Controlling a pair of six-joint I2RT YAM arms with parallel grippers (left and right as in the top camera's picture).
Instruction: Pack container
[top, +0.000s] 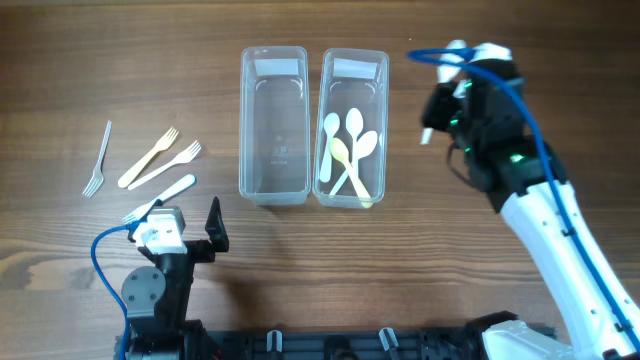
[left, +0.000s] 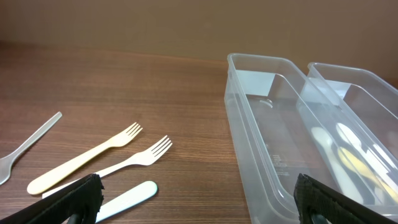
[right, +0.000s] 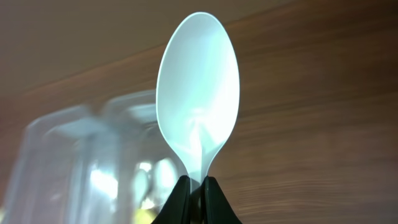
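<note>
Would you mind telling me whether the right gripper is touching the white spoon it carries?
Touching. The right wrist view shows the right gripper with its dark fingers pinched shut on the neck of the white spoon, whose bowl stands upright above them.

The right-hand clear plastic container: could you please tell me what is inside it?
The right-hand clear plastic container holds three white plastic spoons and one pale yellow spoon, crossing one another. Their overlap hides parts of the handles.

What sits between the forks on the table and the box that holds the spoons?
The empty clear container, seen from overhead: it stands beside the spoon container, with the forks to its other side on bare wood.
</note>
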